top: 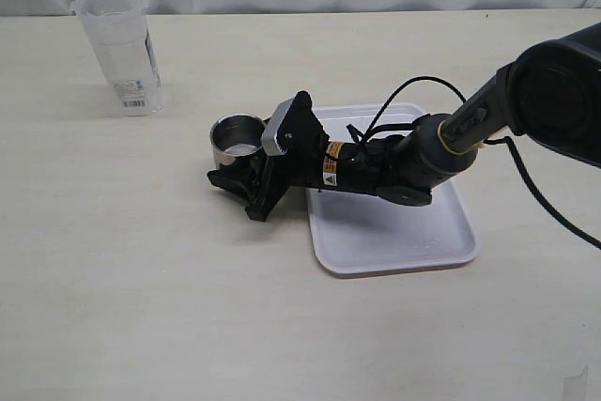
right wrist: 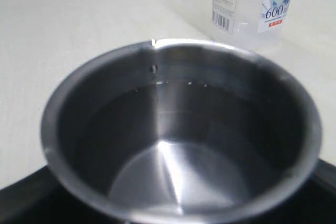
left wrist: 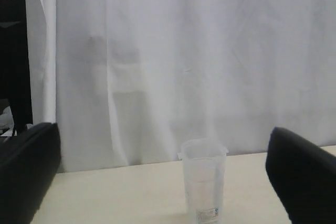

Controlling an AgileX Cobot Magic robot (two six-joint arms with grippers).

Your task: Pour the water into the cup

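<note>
My right end effector [top: 230, 159] is down at tabletop [top: 141, 307] level with its jaws either side of the cup [top: 237, 136]. I can't tell whether they press on the wall or only straddle it. The cup stands on the tabletop just off the left edge of the white tray [top: 423, 246], near it, though I can't say if they touch. My right arm lies low across the tray's far-left part. The cup is upright, axis vertical, mouth up. The right wrist view looks into it at a slant from above and shows brushed steel and a faint line with droplets round the inner wall, possibly liquid, not sure. My left end effector [left wrist: 164, 150] is wide open with nothing between the fingers [left wrist: 31, 171]. It is out of the exterior view. The pitcher [top: 117, 44] is well apart from the cup, toward the far-left corner near the tabletop's back edge. It stands upright with its long axis vertical, spout lip on the side away from the cup, and the label and barcode turned toward the cup side. The water [top: 120, 68] inside is clear. In the left wrist view the pitcher stands ahead of my open fingers, not touching either. A bare tabletop strip runs between cup and pitcher, with more open surface along the near side in front of the cup and tray. The tabletop is pale beige, matte and flat. A white curtain [left wrist: 157, 51] closes off the back.
</note>
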